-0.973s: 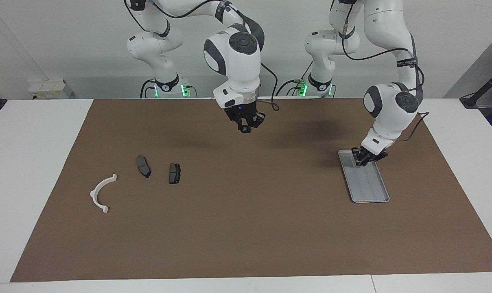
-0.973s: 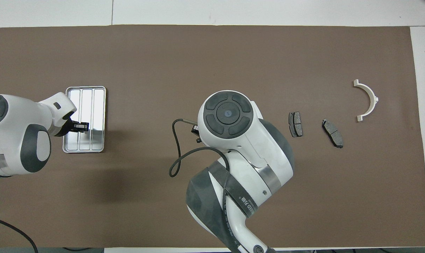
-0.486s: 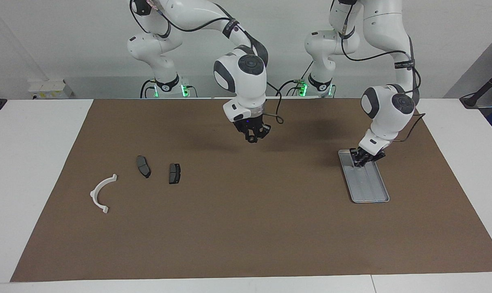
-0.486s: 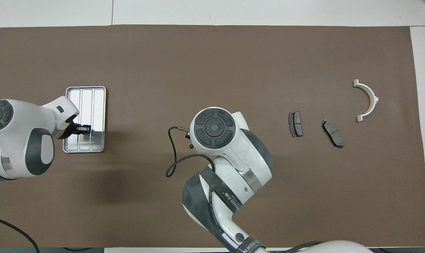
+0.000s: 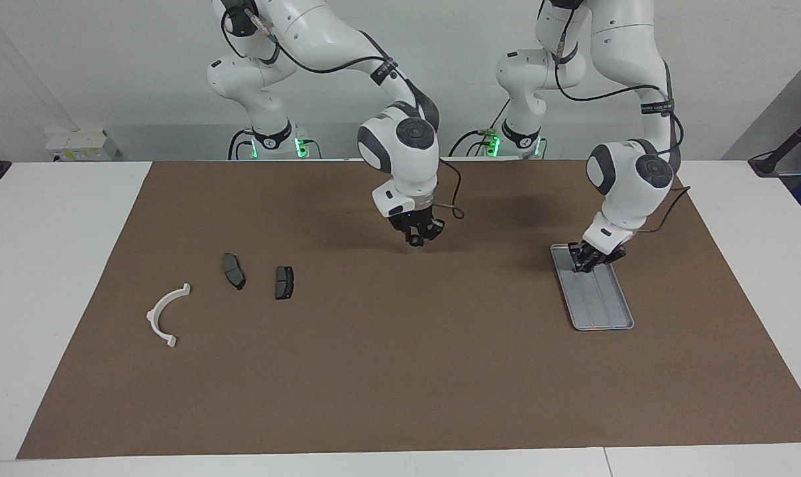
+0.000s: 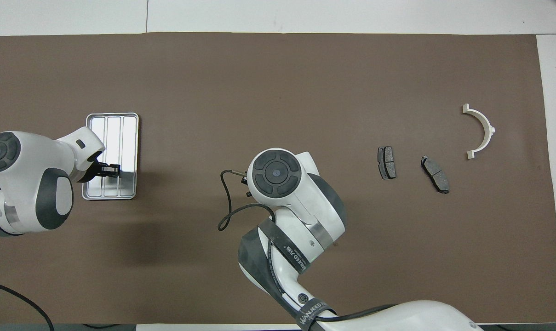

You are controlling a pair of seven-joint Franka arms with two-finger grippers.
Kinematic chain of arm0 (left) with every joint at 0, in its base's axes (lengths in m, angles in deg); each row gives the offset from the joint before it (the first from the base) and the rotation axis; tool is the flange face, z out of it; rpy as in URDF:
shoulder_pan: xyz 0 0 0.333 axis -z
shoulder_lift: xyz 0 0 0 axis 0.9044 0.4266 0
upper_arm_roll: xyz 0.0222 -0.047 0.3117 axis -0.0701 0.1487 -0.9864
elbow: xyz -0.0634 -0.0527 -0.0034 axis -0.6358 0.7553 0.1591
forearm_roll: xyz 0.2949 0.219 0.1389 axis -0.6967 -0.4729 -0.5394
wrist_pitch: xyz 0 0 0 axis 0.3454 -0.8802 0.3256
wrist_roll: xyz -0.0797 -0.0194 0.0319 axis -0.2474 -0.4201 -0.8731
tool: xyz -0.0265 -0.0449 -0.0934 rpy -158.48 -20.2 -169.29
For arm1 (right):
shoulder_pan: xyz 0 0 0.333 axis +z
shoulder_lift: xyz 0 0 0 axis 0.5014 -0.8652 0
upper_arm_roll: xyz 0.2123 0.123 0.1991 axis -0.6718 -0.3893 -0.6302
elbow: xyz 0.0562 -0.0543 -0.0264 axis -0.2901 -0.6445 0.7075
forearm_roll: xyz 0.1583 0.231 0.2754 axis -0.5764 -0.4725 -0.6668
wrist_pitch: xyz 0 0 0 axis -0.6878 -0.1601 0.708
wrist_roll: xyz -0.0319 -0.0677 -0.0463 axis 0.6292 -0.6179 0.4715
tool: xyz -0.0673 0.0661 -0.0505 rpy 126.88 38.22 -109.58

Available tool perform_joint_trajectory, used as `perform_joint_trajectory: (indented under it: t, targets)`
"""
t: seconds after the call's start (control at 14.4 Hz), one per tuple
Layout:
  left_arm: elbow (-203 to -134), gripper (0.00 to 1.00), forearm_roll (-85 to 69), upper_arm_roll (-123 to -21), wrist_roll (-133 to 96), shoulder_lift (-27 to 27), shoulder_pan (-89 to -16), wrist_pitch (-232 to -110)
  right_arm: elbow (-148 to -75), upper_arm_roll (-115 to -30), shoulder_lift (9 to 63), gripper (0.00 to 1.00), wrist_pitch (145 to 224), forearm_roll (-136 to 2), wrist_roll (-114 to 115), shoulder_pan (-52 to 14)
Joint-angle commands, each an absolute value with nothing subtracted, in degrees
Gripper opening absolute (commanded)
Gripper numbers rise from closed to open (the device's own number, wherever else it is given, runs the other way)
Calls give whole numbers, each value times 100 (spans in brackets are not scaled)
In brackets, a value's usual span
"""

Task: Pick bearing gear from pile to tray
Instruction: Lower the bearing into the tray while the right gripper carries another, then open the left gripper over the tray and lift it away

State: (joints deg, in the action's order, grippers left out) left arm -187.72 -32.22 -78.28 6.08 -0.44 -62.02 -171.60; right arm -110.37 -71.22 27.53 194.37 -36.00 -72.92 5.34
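Since the earlier frames, the right gripper has come down and moved from mid-counter toward the left arm's end, carrying a small dark round piece that appears pinched in its jaws. It hangs above the brown mat, clear of the surface. Whether this piece is the bearing gear cannot be confirmed.

Left gripper sits low over the tray, at the tray's end nearer the robots. How far its jaws stand apart cannot be told, nor whether they hold anything. The tray lies toward the left arm's end of the counter, and its visible part looks bare.

Remaining loose parts lie toward the right arm's end: two dark pads side by side, and a white curved arc nearer that end's edge.

Judgement: transfer is under way but not complete. No part is seen resting in the tray; the right gripper's piece has yet to reach it.
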Motion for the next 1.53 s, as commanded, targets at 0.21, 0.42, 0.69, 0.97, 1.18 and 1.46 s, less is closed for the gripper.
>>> perform_joint_trajectory:
  t: [0.21, 0.42, 0.69, 0.97, 1.18, 1.46]
  targets:
    - [-18876, 39, -3109, -7843, 736, -76, -6185, -17223, -11030, -7102, 2492, 0, 19707, -3310, -7537, 550]
    - [-18762, 96, -3118, -7843, 727, -137, -6176, -17038, -11039, -7102, 2475, 0, 19769, -3301, -7537, 533]
    - [-17456, 100, -3118, -7825, 710, -85, -6176, -15591, -11152, -7102, 2483, 0, 19935, -3274, -7537, 497]
    - [-17180, 100, -3118, -7790, 517, -94, -6080, -15420, -11285, -7102, 2501, 0, 20033, -3239, -7528, 471]
    - [-17215, 100, -3118, -7799, 349, -94, -6018, -15490, -11293, -7102, 2501, 0, 20033, -3239, -7537, 471]
    - [-17215, 100, -3118, -7799, 78, -94, -5922, -15604, -11276, -7094, 2501, 58, 20015, -3239, -7632, 462]
